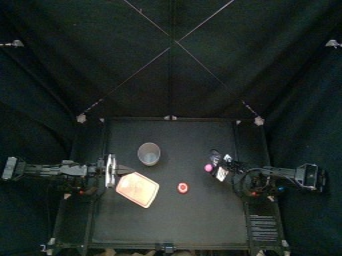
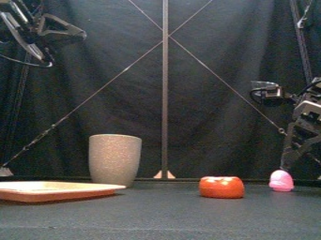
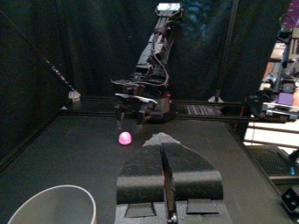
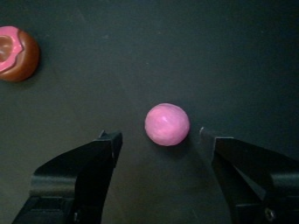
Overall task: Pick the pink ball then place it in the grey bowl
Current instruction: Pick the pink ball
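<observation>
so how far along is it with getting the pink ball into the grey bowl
Nothing is finished: the pink ball lies on the table, apart from the grey bowl. In hand: the right gripper is over the ball, jaws open on either side, not closed on it. Left to do: grip, lift, carry to the bowl, release. The left gripper rests shut at the table's left.

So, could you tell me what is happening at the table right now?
The right gripper hovers over the pink ball, jaws open to either side, not yet gripping it. The ball lies on the table, apart from the upright grey bowl. The left gripper rests shut at the table's left side.
</observation>
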### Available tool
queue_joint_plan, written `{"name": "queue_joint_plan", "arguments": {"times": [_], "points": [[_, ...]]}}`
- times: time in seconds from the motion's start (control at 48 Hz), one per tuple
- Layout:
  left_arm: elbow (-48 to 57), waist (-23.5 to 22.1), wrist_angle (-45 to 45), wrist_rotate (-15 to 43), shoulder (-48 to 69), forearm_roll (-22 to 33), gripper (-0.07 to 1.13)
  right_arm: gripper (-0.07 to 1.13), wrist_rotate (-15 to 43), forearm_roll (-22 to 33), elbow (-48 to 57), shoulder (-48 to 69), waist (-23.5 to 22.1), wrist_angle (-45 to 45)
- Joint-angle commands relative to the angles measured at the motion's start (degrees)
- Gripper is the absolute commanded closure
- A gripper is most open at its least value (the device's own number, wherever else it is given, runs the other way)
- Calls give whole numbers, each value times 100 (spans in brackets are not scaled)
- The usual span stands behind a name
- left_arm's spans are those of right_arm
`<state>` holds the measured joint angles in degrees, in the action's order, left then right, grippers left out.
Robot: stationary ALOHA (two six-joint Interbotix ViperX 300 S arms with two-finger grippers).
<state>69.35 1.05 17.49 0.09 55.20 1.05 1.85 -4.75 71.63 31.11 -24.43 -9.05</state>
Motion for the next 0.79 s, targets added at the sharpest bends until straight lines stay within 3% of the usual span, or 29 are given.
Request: {"name": "queue_joint_plan", "arguments": {"times": [0.021,0.583,0.792], "points": [[-79,18,44,0,-26,9,100,4,-9,53,-123,-62,-132,9],[-26,62,44,0,-26,9,100,5,-9,114,-378,-738,-229,123],[-18,123,44,0,-26,9,100,10,0,79,-492,-1063,-176,123]]}}
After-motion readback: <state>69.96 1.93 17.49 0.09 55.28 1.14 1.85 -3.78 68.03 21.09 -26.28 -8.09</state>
